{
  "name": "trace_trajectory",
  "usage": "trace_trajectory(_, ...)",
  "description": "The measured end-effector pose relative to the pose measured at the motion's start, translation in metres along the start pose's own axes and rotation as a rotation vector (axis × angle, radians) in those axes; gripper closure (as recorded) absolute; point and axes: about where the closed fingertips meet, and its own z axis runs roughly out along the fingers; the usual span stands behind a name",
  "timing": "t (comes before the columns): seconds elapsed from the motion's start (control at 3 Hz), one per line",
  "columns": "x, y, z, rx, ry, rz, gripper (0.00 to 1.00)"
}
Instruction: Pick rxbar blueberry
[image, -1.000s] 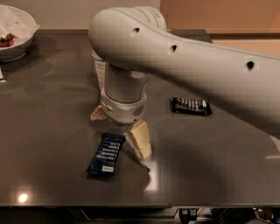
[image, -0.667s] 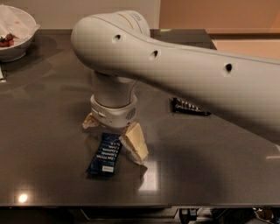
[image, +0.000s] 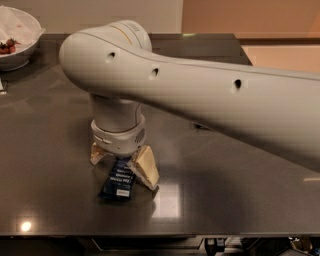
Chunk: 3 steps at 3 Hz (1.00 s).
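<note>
The jaws of the robot's gripper (image: 122, 170) are standing apart, one tan wedge-shaped finger on each side of the rxbar blueberry (image: 118, 183), a small flat rectangular dark blue wrapper with rows of white text. The fingers are straddling the bar's far end and reaching down to about the level of the counter; whether they are touching the wrapper cannot be told. The bar is lying flat on the dark grey glossy counter (image: 50, 200), its near end with the small white label sticking out toward the front edge. Above the jaws, the white cylindrical wrist (image: 117, 127) is pointing straight down. The thick white arm (image: 210, 95) is bending at a rounded elbow above the wrist and stretching away to the right. A white bowl (image: 17, 47) holding something red is sitting at the counter's far left corner, well apart from the gripper.
</note>
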Motion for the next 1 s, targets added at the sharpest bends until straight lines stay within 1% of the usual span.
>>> trace_trajectory(0.33, -0.0042, 0.0017, -0.002, -0.015, 0.007, -0.041, 0.41)
trace_trajectory(1.0, -0.0043, 0.0032, -0.006, -0.021, 0.009, -0.051, 0.88)
